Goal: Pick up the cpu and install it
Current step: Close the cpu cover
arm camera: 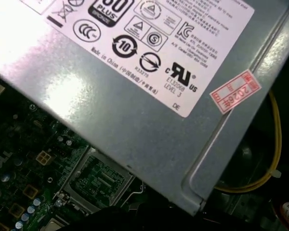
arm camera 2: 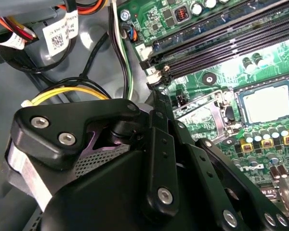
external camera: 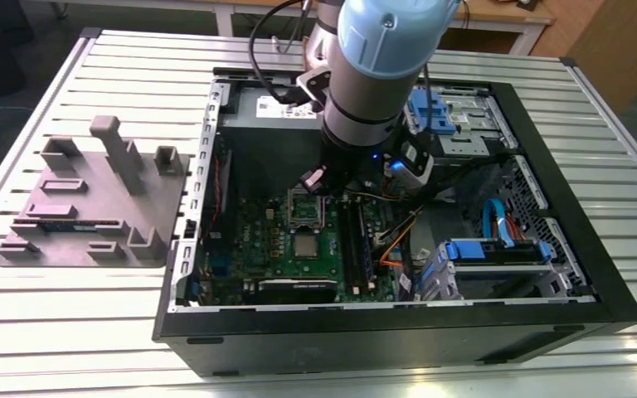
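Jaws are shut: the gripper point(external camera: 318, 186) hangs low inside the open computer case point(external camera: 584, 290), near the middle of the exterior view, closed and holding nothing. The cpu point(external camera: 308, 246) lies flat in its metal-framed socket on the green motherboard point(external camera: 255, 240), just below the gripper in that frame; the second wrist view has its pale top point(arm camera 2: 265, 98) at right. A grey moulded tray point(external camera: 86, 207) sits on the table point(external camera: 64, 332) at left.
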Robot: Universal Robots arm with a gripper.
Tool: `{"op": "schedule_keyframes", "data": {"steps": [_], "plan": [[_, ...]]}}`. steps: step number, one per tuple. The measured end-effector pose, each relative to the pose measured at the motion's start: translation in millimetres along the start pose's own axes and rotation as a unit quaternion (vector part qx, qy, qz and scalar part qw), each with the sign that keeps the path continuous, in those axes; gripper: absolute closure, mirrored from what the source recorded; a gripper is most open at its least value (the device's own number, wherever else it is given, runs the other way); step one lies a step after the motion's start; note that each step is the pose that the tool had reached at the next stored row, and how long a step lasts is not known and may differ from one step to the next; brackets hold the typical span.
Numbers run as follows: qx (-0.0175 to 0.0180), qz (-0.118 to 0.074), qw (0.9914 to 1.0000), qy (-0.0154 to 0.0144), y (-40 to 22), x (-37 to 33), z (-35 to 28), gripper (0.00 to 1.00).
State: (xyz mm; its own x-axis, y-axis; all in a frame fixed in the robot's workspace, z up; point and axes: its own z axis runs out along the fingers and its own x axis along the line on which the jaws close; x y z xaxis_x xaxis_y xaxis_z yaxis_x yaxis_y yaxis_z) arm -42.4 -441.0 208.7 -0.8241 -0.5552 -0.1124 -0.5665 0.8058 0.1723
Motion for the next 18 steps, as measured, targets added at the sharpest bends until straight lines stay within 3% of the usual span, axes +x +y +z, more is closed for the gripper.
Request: {"op": "schedule_keyframes", "data": {"steps": [12,15,18], "plan": [[-0.0001,-0.001,1.0,0.0002,0.0,0.2,6.5,0.9],[0.0035,0.0,0.99999,0.003,0.4,0.4,6.6,0.9],[0.0083,0.0,0.99993,0.008,0.8,0.2,6.5,0.9]]}}
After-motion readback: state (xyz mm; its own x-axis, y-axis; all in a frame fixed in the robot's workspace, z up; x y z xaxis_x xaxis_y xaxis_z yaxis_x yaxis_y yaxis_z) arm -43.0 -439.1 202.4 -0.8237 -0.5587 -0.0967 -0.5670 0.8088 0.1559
